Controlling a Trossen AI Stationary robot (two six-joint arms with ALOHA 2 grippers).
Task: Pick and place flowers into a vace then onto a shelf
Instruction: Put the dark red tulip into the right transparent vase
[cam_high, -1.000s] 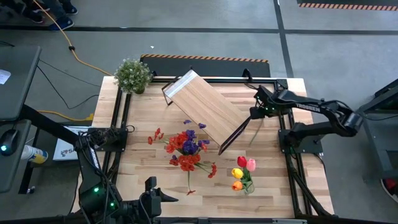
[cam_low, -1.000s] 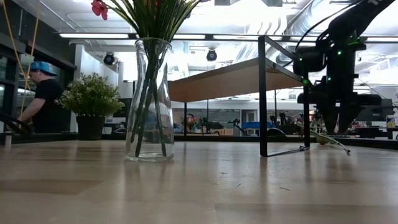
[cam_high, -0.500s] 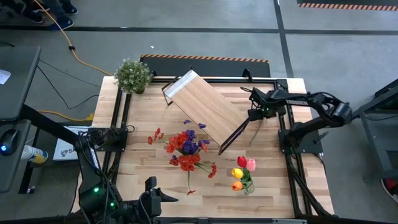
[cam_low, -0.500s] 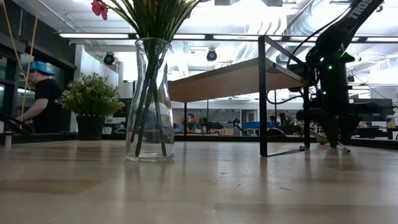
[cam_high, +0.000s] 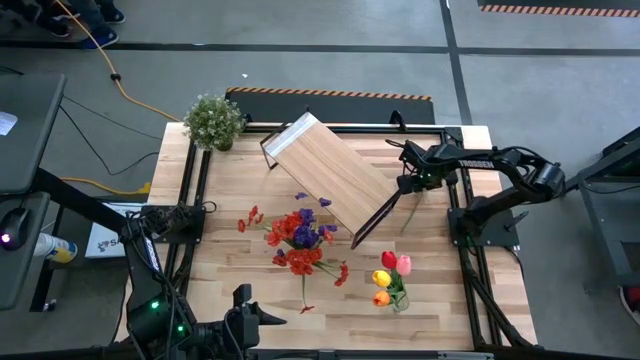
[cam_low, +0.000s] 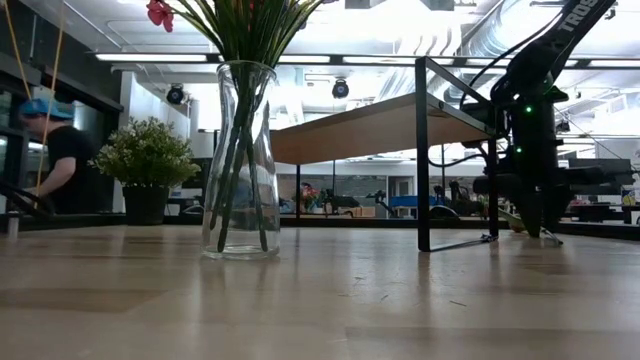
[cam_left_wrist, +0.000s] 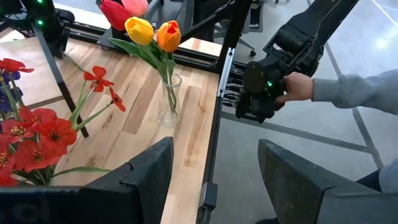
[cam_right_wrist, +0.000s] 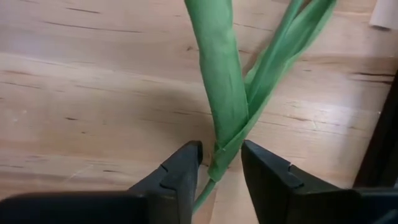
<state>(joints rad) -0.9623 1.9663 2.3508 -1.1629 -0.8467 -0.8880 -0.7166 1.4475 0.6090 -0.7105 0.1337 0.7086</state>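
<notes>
Beside the shelf's (cam_high: 325, 178) right end, the right gripper (cam_right_wrist: 219, 167) straddled a loose flower's (cam_right_wrist: 225, 87) thin stem, fingers not yet clenched. Light and floppy, it probably wanted pinching low on the stem. The left gripper (cam_left_wrist: 214, 186) waited released at the near edge.

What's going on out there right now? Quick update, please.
Right gripper low at the table, fingers either side of a green flower stem, not clamped yet. Left gripper open, waiting. Shelf leg close beside the stem.
</notes>
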